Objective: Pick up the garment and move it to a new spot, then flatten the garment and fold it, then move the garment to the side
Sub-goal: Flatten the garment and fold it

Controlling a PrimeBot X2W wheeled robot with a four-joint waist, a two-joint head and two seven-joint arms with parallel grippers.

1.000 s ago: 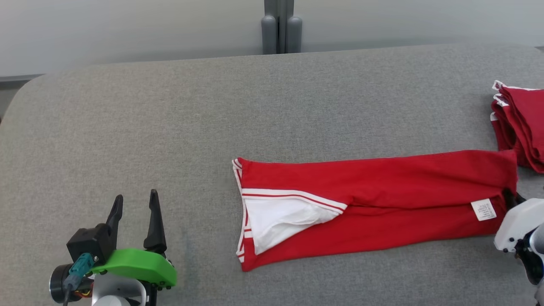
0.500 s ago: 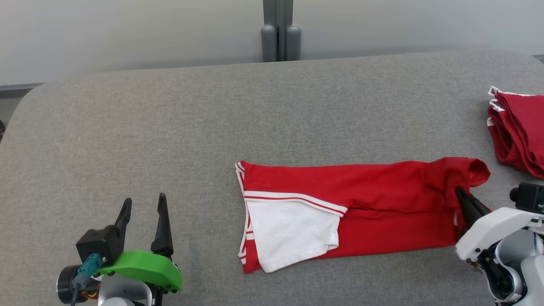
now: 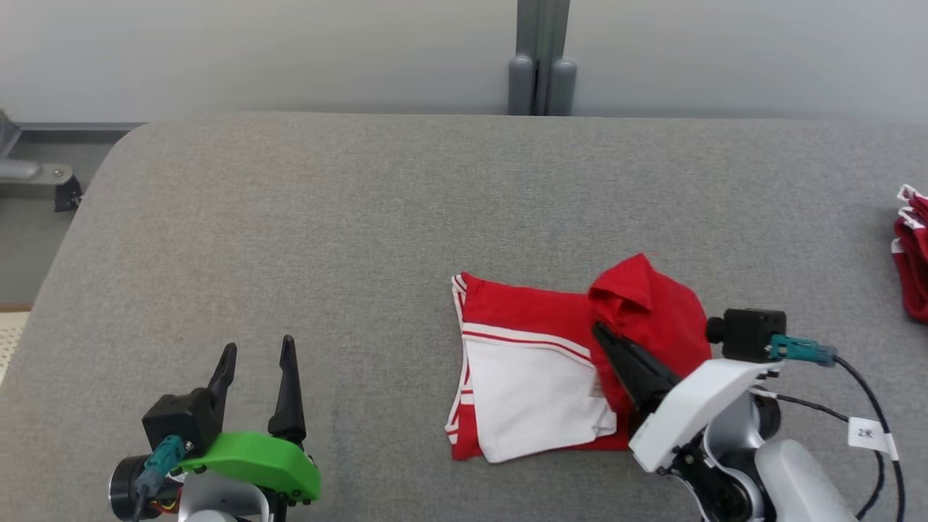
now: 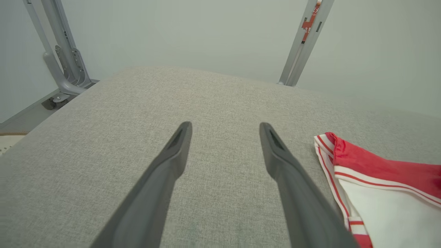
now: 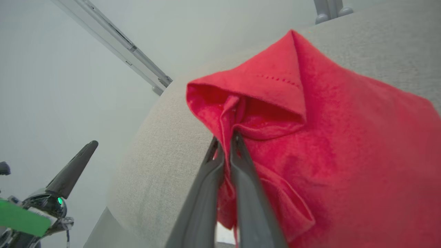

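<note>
A grey fabric-covered table (image 3: 326, 217), seen from above by the robot's head camera. A red garment (image 3: 522, 312) with white striped trim lies right of the table's middle, toward the near edge. Its left part lies flat and shows a white inner panel bordered by red-and-white stripes. Its right part is raised off the surface and doubled over the flat part in a peaked hump of red cloth.

The right gripper (image 3: 600, 332) reaches in from the lower right. Its two dark fingers are pressed together on a pinch of red cloth at the hump's left edge (the right wrist view shows a ridge of fabric squeezed between the tips, with the cloth draped like a hood above and to the right).

The left gripper (image 3: 259, 346) sits at the lower left over bare table, well apart from the garment. Its fingers are spread wide with nothing between them, and a green cover (image 3: 246, 457) sits behind them. In the left wrist view the garment's striped corner lies to the right of the fingers, not touching them.

At the far right edge is a pile of red garments (image 3: 915, 254). A grey metal post (image 3: 540, 72) stands behind the table against a pale wall.
</note>
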